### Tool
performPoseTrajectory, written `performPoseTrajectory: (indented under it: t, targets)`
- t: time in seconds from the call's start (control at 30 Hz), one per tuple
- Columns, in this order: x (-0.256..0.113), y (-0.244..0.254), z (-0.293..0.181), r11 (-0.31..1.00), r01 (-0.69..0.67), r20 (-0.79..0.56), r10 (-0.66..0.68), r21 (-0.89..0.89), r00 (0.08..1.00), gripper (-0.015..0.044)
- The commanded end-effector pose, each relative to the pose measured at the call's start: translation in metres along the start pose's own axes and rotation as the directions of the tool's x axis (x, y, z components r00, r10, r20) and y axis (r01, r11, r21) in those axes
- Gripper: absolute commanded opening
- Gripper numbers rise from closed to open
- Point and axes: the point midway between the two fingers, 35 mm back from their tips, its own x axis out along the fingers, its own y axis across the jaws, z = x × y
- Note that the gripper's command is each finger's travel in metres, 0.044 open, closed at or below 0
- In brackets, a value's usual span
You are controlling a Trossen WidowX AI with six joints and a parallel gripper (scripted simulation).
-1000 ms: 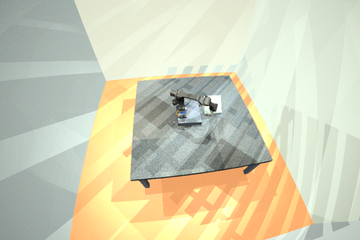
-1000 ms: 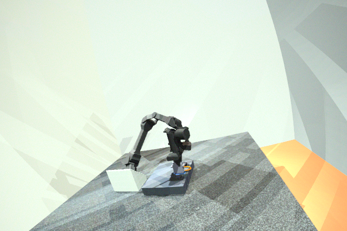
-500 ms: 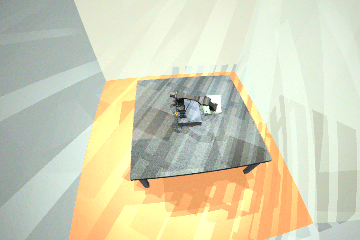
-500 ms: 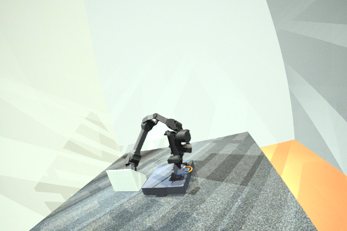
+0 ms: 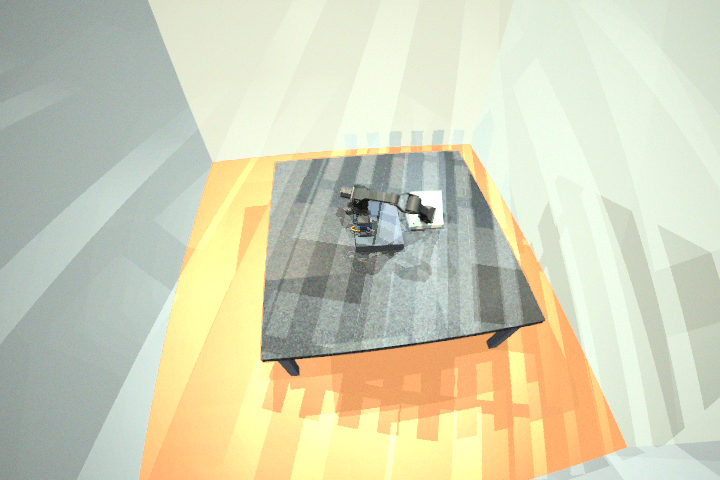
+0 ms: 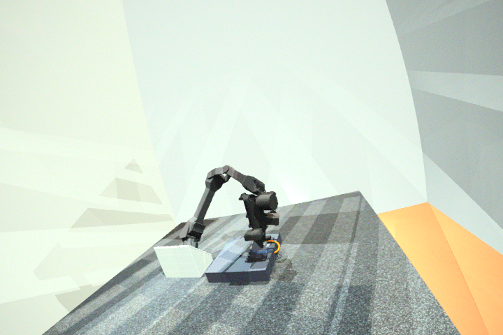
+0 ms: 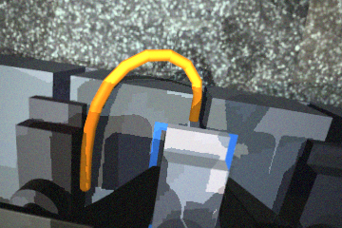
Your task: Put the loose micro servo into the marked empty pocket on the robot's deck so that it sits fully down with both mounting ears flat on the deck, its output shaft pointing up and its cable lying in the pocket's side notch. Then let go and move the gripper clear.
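Observation:
My gripper (image 7: 189, 180) is shut on the grey micro servo (image 7: 196, 142), over the deck (image 7: 293, 121) (image 5: 392, 238) (image 6: 224, 266). The blue outline of the marked pocket (image 7: 156, 154) shows on both sides of the servo in the wrist view. The servo body covers the pocket's opening, so I cannot tell how deep it sits. Its ears and shaft are not clear. The orange cable (image 7: 155, 54) (image 5: 354, 229) (image 6: 277, 247) leaves the servo's far end, arches out past the deck's edge and bends back left. A dark side notch lies near where it leaves; I cannot tell if the cable is in it.
Dark fitted servos stand on the deck to the left (image 7: 47, 152) and right (image 7: 328, 178) of the pocket in the wrist view. The arm's white base block (image 5: 436, 199) (image 6: 179, 262) stands beside the deck. The speckled table top (image 7: 255, 43) lies beyond the deck's edge.

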Motion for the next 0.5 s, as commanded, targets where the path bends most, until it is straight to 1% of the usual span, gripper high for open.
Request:
performPoseTrajectory:
  t: [0.0, 0.3, 0.47]
  targets:
    - [0.0033, -0.0001, 0.0000, 1.000, -0.003, 0.001, 0.003, 0.006, 1.000, 0.0000]
    - [0.0122, 0.0000, 0.0000, 1.000, -0.004, 0.001, 0.004, 0.006, 1.000, 0.0000]
    - [0.0106, -0.0001, -0.0001, 1.000, -0.004, 0.001, 0.004, 0.006, 1.000, 0.0131]
